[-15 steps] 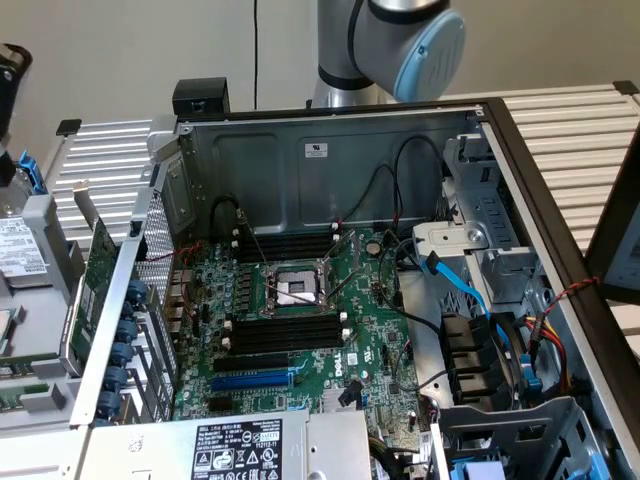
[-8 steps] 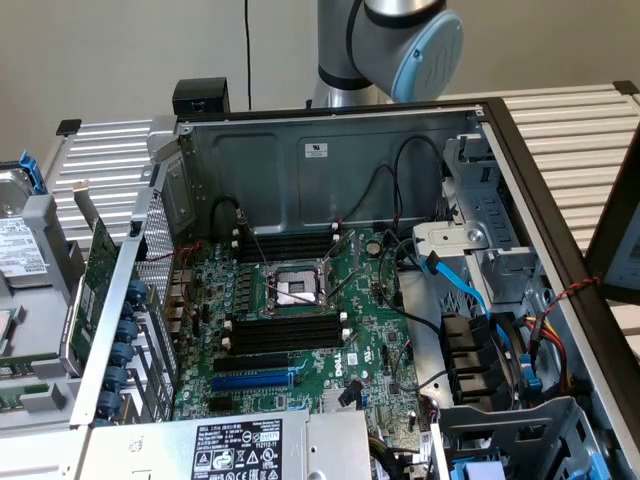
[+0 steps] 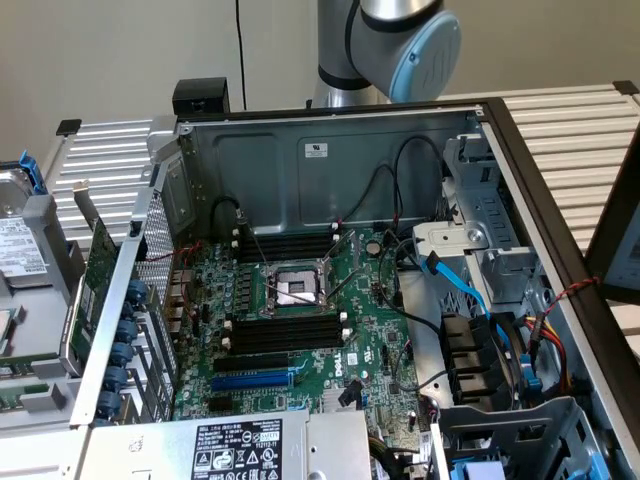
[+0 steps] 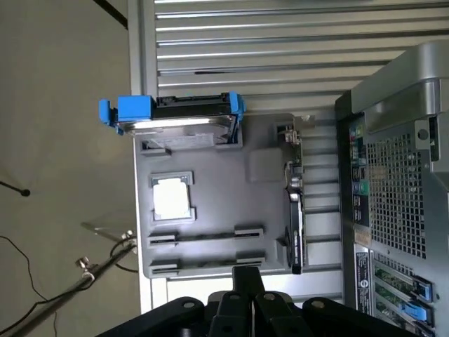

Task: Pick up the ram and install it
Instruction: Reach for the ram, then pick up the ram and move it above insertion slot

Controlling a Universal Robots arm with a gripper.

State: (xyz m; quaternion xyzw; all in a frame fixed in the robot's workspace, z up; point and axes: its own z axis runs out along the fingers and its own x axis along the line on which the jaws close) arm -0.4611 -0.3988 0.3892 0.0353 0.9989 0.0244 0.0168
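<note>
One ram (image 4: 203,237) on edge, long axis pointing toward the case (image 4: 393,175).

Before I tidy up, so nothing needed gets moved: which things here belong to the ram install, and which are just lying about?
Job: ram in the grey tray; black memory slots; jaws, shut.
Lying about: hard drive in blue rails; expansion card; loose processor chip.

You have a dull grey sheet-metal computer case (image 3: 300,160), a glossy green motherboard (image 3: 385,340), a matt grey plastic tray (image 4: 217,203), and a matt black gripper (image 4: 247,277).
</note>
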